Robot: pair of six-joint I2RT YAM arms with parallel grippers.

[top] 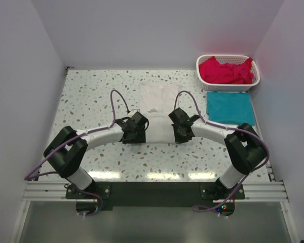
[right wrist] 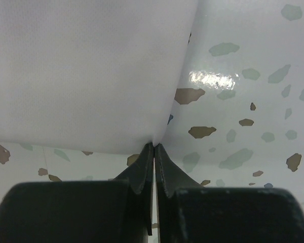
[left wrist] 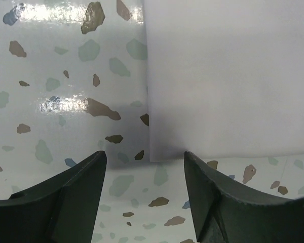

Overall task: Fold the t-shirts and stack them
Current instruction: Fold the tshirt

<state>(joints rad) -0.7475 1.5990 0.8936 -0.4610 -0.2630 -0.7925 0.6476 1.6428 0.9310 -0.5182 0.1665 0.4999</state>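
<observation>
A white t-shirt (top: 158,109) lies flat in the middle of the speckled table, folded to a long strip. My right gripper (right wrist: 154,146) is shut on its near right corner (right wrist: 157,137), and the cloth (right wrist: 86,76) lifts slightly there. My left gripper (left wrist: 144,158) stands open just in front of the shirt's near left corner (left wrist: 157,154), with nothing between its fingers. A folded teal t-shirt (top: 229,107) rests at the right. Red-pink t-shirts (top: 225,71) are heaped in the basket.
The white lattice basket (top: 228,86) stands at the far right corner, just behind the teal shirt. Grey walls close in the table on three sides. Purple cables loop above both wrists.
</observation>
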